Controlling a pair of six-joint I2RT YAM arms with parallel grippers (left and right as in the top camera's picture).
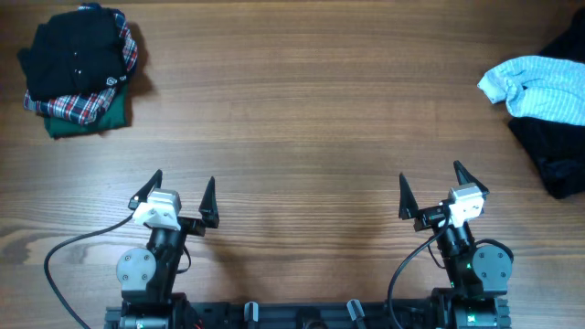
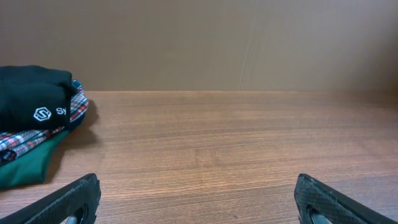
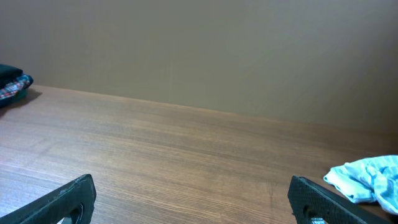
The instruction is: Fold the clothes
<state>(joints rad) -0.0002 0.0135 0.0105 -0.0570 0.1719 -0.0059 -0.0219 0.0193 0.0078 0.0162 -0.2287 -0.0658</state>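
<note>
— Brown wood-grain table (image 1: 302, 110) fills the whole view, with a plain tan wall (image 2: 205, 43) behind it. Where are the clothes?

— Take the stack of folded clothes (image 1: 80, 68) in the far corner as the mark. A black garment (image 1: 69, 50) with a small white logo (image 2: 42, 114) lies on top. Under it is a plaid one (image 1: 78, 107), and a green one (image 1: 91, 122) at the bottom touches the wood.

— Is that all of them?

— No. Well apart from the stack, at the opposite end of the table, a light blue garment (image 1: 539, 87) lies crumpled. It rests partly on a dark garment (image 1: 558, 155) that runs off the edge of the overhead view. Neither is folded.

— And the arms?

— The left gripper (image 1: 184, 175) sits toward the near edge from the stack and apart from it. Its jaws are spread wide with nothing between them. The right gripper (image 1: 429, 170) is much farther from the stack along that same edge, nearer the crumpled pair. It is also spread wide and holds nothing.

— Does anything stand in the way?

— Bare wood lies between the stack and each gripper. Black cables (image 1: 69, 251) loop beside the arm bases, on the near side of the table from the stack.
</note>
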